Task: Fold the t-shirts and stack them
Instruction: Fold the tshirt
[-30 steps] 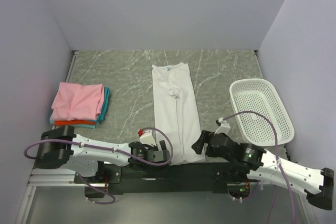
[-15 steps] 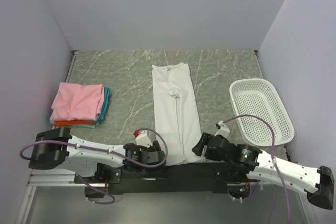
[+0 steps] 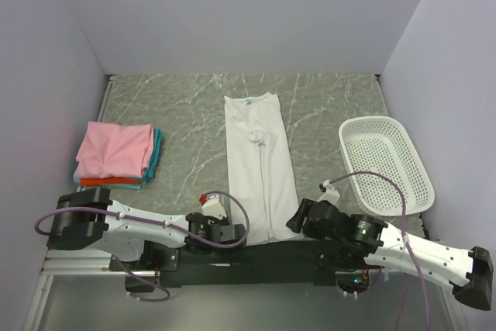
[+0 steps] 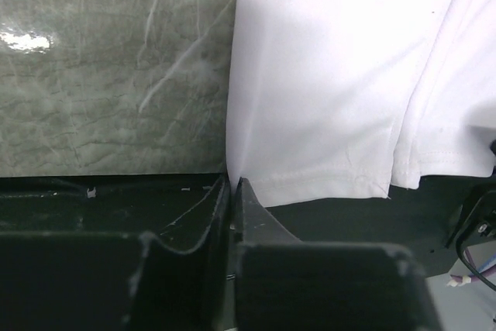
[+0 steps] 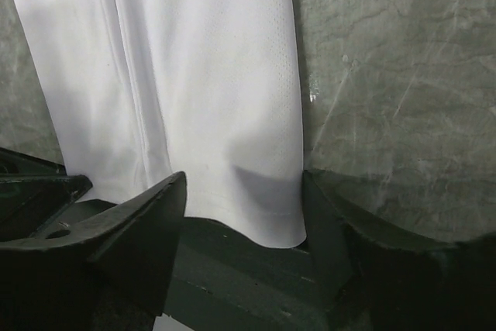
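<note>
A white t-shirt (image 3: pixel 260 160) lies as a long narrow strip down the middle of the table, its hem hanging over the near edge. My left gripper (image 3: pixel 240 232) sits at the hem's left corner; in the left wrist view the gripper (image 4: pixel 232 182) is shut with the white t-shirt (image 4: pixel 333 75) edge pinched at its tips. My right gripper (image 3: pixel 294 222) is at the hem's right corner. In the right wrist view the gripper (image 5: pixel 242 203) is open, its fingers either side of the white t-shirt (image 5: pixel 201 75) corner. Folded t-shirts are stacked at the left: pink (image 3: pixel 115 149) on top, teal (image 3: pixel 157 149) and orange-red (image 3: pixel 101 182) below.
A white perforated basket (image 3: pixel 385 119) stands at the right of the marble table (image 3: pixel 178 106). The black base rail (image 3: pixel 263 257) runs along the near edge under the hem. Walls close in the left, right and back.
My left gripper has closed on the hem's left corner. The right gripper has slid in to the hem's right corner and its jaws have narrowed.
</note>
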Motion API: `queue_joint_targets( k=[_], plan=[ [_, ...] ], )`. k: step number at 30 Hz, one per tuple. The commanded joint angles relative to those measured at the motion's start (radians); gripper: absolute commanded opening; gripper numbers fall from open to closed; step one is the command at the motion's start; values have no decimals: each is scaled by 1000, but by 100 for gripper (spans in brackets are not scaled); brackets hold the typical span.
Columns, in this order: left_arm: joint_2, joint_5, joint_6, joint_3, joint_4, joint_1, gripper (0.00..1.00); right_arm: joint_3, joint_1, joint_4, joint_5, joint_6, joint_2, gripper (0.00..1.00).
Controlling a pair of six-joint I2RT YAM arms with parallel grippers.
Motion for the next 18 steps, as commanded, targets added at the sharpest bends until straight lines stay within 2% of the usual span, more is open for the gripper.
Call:
queue_joint_targets(
  k=[1, 2, 3, 6, 14, 18],
  plan=[
    [-23, 24, -8, -12, 37, -6, 6, -20, -4, -1, -16, -11, 27, 65],
    [-15, 27, -8, -10, 37, -6, 1, -24, -5, 4, -35, -17, 38, 64],
    [-12, 27, -7, -10, 38, -6, 1, -27, -4, 20, -48, -25, 61, 58],
    [1, 35, -1, -10, 52, -6, 1, -22, -2, 24, -80, -34, 109, 52],
    [-28, 26, -25, -31, 46, -6, 1, 52, 2, -42, -74, -40, 161, 55],
    [-55, 22, -24, -48, 52, -6, 1, 101, 4, -151, -33, -25, 182, 56]
  ],
)
